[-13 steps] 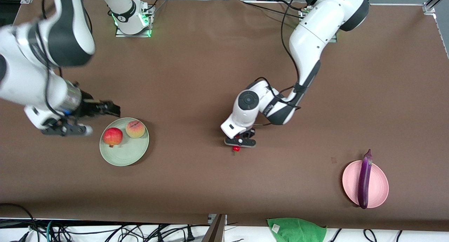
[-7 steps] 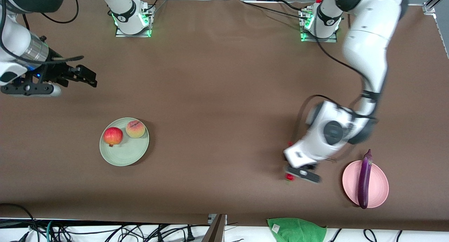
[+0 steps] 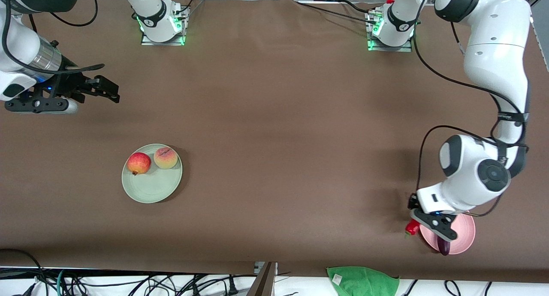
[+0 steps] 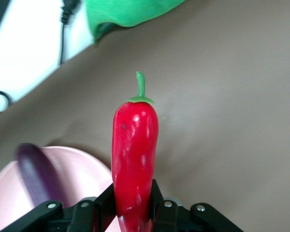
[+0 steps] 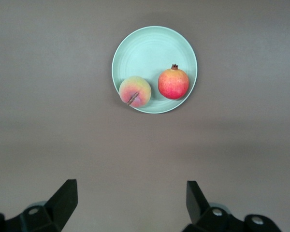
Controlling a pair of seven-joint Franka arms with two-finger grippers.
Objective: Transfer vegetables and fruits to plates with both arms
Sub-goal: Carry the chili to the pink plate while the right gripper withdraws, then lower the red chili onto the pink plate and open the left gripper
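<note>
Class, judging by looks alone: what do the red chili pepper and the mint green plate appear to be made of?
Red chili pepper: probably moulded plastic; its glossy, evenly red skin shows bright highlights. Mint green plate: probably matte plastic or melamine; its surface is dull, with faint concentric rings. Neither can be confirmed by look alone.

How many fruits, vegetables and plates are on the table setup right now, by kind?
Fruits: 2, a peach and a pomegranate, both on the green plate.
Vegetables: 2, an eggplant on the pink plate and a chili pepper held in the left pincer at that plate's edge.
Plates: 2, green and pink.
Total: 6.
</note>
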